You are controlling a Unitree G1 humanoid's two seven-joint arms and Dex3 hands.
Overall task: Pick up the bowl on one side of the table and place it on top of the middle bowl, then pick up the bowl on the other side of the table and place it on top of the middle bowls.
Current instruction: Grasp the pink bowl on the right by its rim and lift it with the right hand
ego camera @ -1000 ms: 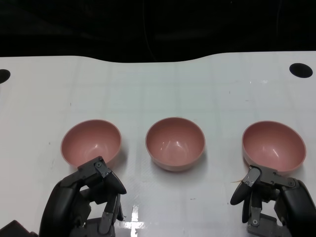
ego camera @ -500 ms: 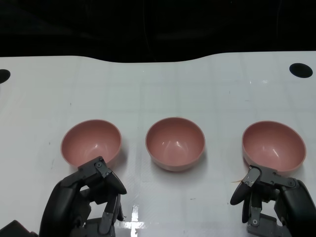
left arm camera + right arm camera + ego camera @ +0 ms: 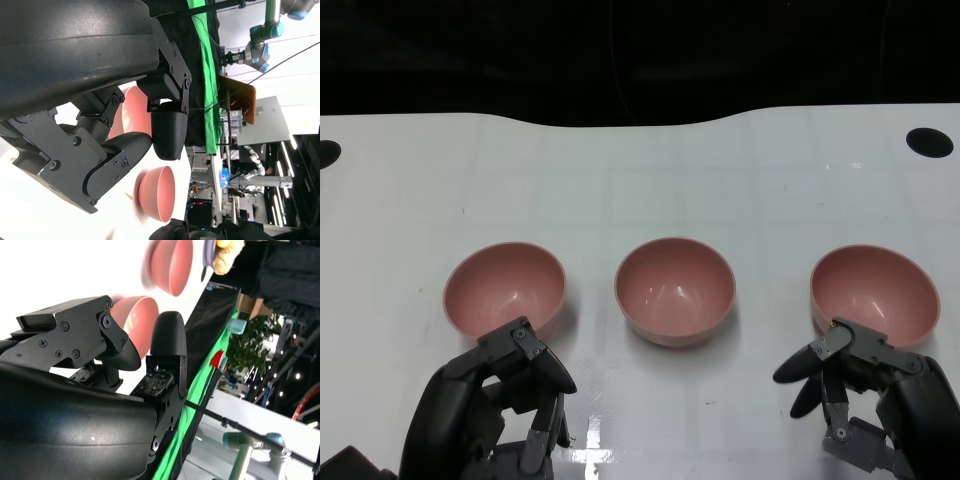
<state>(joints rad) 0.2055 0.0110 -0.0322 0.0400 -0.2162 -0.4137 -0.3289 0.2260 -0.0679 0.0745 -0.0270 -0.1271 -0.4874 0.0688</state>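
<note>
Three pink bowls stand in a row on the white table (image 3: 640, 180): the left bowl (image 3: 505, 288), the middle bowl (image 3: 675, 290) and the right bowl (image 3: 873, 290). All are upright and hold nothing. My left hand (image 3: 500, 405) sits just in front of the left bowl, apart from it, with its fingers curled in on nothing. My right hand (image 3: 860, 390) is at the near rim of the right bowl, fingers spread and holding nothing. In the right wrist view the middle bowl shows just past my fingers (image 3: 167, 337). The left wrist view shows the middle bowl behind my fingers (image 3: 169, 137).
Two round black holes sit near the table's back corners, one on the right (image 3: 929, 142) and one on the left (image 3: 325, 153). The table's far edge curves against a dark background. The wrist views show a lab room with a green cloth beyond the table.
My right hand has lifted slightly towards the right bowl and its fingers have spread apart. The left hand and all three bowls have stayed where they were.
</note>
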